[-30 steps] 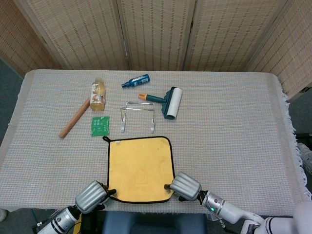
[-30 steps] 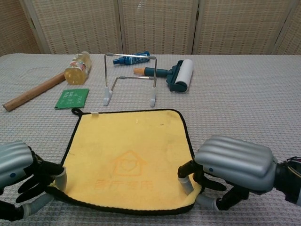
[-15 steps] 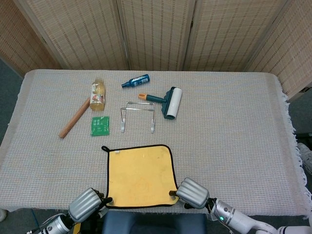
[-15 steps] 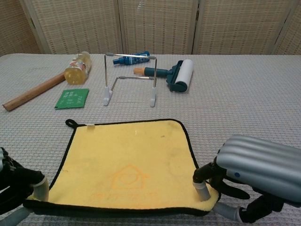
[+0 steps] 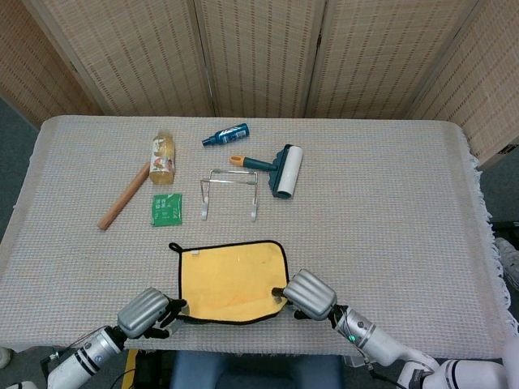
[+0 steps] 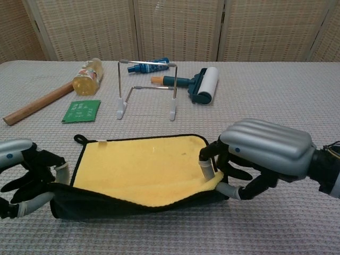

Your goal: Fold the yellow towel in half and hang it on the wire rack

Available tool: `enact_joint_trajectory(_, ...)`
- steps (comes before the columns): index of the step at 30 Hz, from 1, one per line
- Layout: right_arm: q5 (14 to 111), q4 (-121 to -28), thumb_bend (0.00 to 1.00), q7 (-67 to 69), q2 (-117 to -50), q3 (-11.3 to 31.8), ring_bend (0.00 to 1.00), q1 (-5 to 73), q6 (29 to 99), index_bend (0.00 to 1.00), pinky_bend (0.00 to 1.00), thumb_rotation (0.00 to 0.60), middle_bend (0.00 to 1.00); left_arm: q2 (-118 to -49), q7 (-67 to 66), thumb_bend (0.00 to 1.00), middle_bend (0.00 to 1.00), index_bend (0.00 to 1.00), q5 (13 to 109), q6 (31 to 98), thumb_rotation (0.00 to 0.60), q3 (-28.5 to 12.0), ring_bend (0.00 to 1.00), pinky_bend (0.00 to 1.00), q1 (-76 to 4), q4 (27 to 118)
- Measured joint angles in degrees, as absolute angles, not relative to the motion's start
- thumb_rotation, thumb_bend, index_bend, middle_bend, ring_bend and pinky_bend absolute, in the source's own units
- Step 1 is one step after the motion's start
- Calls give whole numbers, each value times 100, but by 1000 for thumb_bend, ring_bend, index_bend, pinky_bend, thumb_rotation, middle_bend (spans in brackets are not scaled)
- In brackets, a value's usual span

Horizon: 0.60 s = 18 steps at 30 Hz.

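The yellow towel (image 5: 231, 275) (image 6: 141, 167), edged in black, lies at the table's near side with its near edge lifted off the cloth and curling toward the far edge. My left hand (image 5: 146, 311) (image 6: 26, 175) pinches the near left corner. My right hand (image 5: 308, 294) (image 6: 260, 156) pinches the near right corner. The wire rack (image 5: 229, 191) (image 6: 147, 87) stands upright just beyond the towel's far edge, with nothing hung on it.
Beyond the towel lie a green packet (image 5: 166, 209), a wooden stick (image 5: 123, 196), an amber bottle (image 5: 163, 157), a blue spray bottle (image 5: 226, 134) and a lint roller (image 5: 277, 169). Woven screens stand behind the table.
Both hands first dragged the towel toward the near edge, then lifted its near edge and carried it away from me, so the towel is partly folded over itself.
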<state>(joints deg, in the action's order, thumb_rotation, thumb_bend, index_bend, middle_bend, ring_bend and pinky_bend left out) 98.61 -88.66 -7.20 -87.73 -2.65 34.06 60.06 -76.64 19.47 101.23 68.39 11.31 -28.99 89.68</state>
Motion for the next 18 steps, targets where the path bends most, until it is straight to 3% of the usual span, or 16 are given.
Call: enact_joint_trajectory(18, 9041, -8159, 452, -1365, -9332, 455, 930, 3945, 5418, 617, 1000, 600, 865, -7639, 3099, 537, 861, 525, 8688, 5469, 600, 324, 780, 858, -3520, 8442)
